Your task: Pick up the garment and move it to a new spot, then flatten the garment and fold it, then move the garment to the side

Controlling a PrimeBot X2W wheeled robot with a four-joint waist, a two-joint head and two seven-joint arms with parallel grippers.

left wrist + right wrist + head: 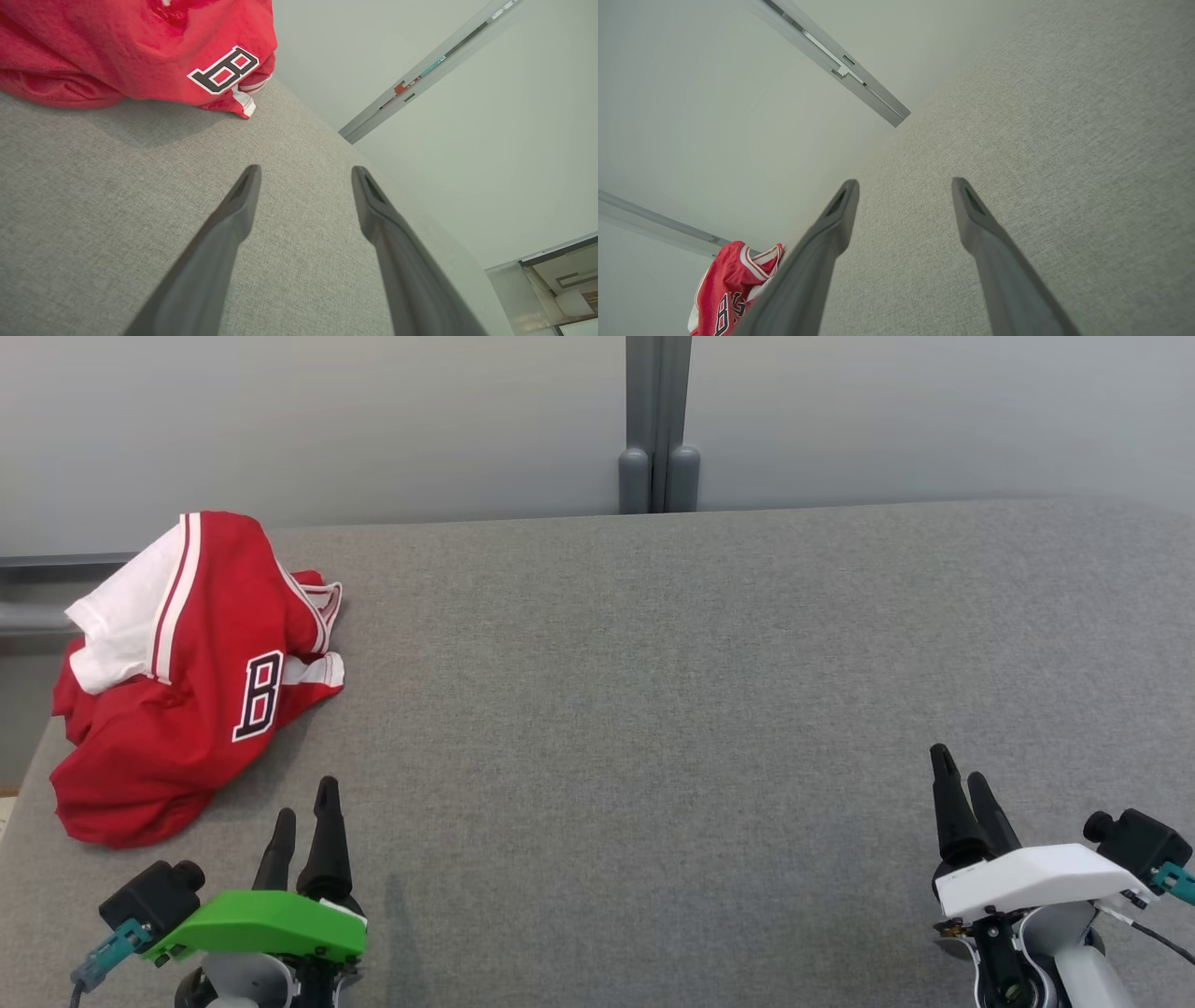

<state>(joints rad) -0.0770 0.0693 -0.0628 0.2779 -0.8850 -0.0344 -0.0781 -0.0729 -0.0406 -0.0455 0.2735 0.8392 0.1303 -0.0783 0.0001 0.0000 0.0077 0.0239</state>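
Note:
The garment [187, 681] is a red jersey with white panels and a dark letter B, lying crumpled in a heap at the far left of the grey table [653, 709], partly over its left edge. In the left wrist view the garment [140, 51] lies ahead and to the left of my fingers. My left gripper [306, 800] hovers open just in front of the heap, nothing between its fingers [243, 196]. My right gripper [959, 773] stands open at the lower right, far from the jersey, which shows small at the bottom left of its wrist view as the garment [733, 289].
A grey wall panel with a vertical post [658, 425] runs behind the table's back edge. A rail [37, 588] shows beyond the table's left edge.

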